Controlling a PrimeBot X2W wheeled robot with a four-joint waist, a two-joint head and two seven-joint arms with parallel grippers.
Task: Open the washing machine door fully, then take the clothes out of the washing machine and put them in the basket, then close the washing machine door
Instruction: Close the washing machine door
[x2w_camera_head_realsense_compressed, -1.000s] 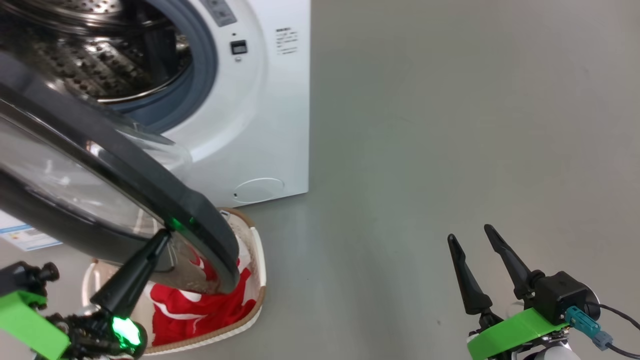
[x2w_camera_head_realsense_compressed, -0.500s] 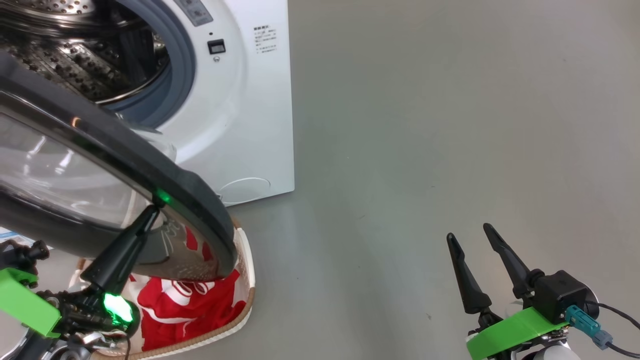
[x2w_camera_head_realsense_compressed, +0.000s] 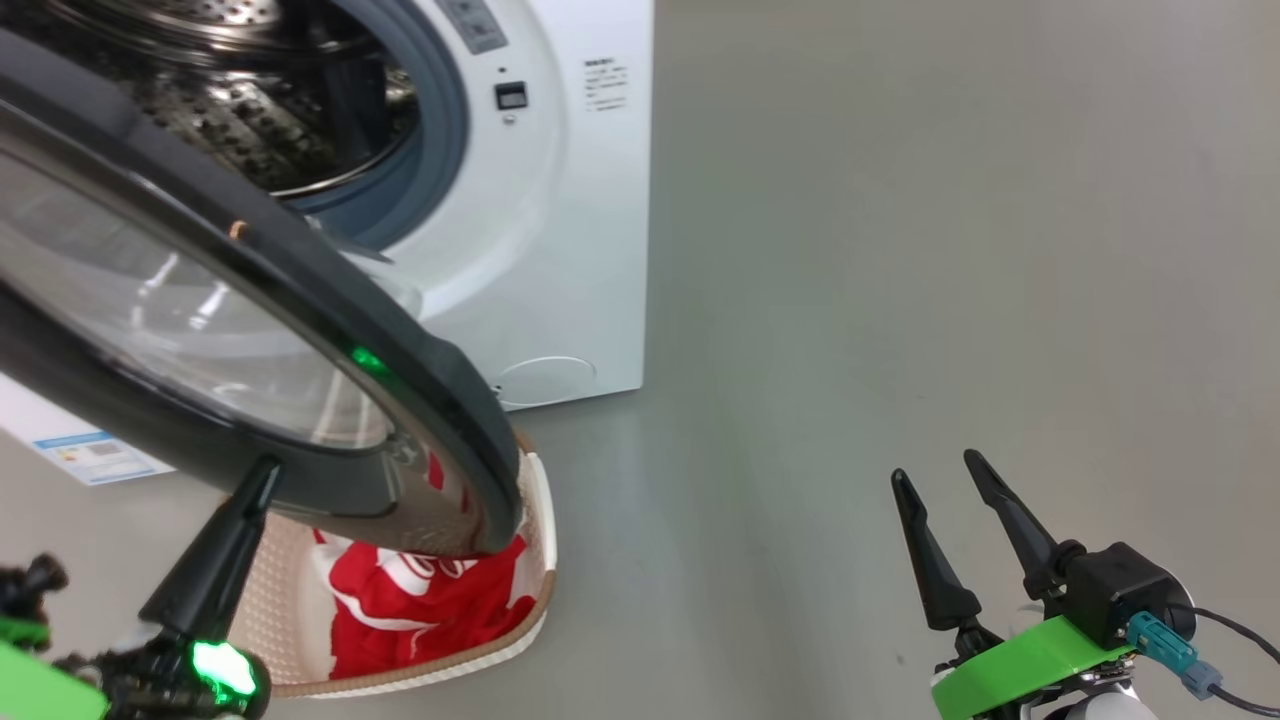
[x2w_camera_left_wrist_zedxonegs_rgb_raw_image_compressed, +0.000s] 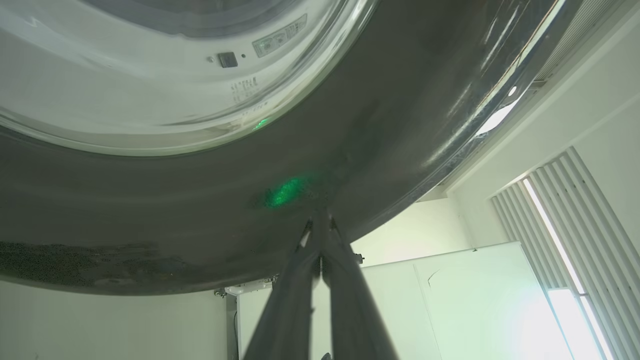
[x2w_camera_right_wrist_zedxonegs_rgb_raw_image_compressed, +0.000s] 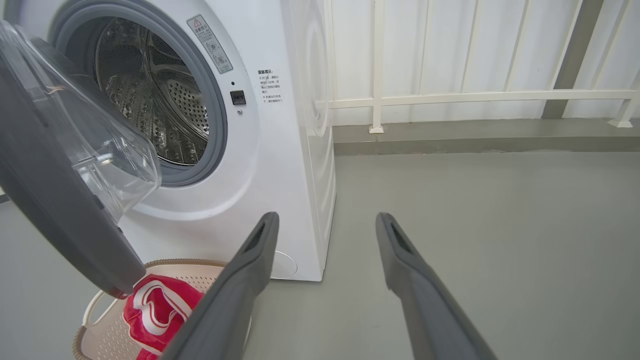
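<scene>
Grey floor (x2w_camera_head_realsense_compressed: 900, 250) spreads in front of a white front-loading washing machine (x2w_camera_head_realsense_compressed: 590, 250). At the far lower left, the left hand (x2w_camera_head_realsense_compressed: 266, 468) points upward with its two dark fingers pressed together, pinching nothing. In the left wrist view the fingertips are just short of the glossy black rim of the washing machine door (x2w_camera_head_realsense_compressed: 430, 385), near its lower edge. A green light (x2w_camera_head_realsense_compressed: 220, 668) glows at the base of this hand, and a green glint shows on the rim above it.

The door stands partly open, swung out from the machine, and its clear bulging glass window (x2w_camera_head_realsense_compressed: 150, 310) faces the opening. Under the door's lower edge the basket (x2w_camera_head_realsense_compressed: 545, 510) sits on the floor just in front of the machine. It is cream-white and perforated, with a brown rim. The clothes (x2w_camera_head_realsense_compressed: 420, 610), red with white stripes, lie inside the basket, partly hidden by the door.

Behind the door, the perforated steel drum (x2w_camera_head_realsense_compressed: 250, 130) shows through the opening, ringed by a grey-blue gasket (x2w_camera_head_realsense_compressed: 445, 130). In the right wrist view a white railing (x2w_camera_right_wrist_zedxonegs_rgb_raw_image_compressed: 475, 95) runs along the wall to the right of the machine.

At the lower right, well apart from the machine, the right hand (x2w_camera_head_realsense_compressed: 937, 465) hangs over bare floor, its fingers spread and empty.
</scene>
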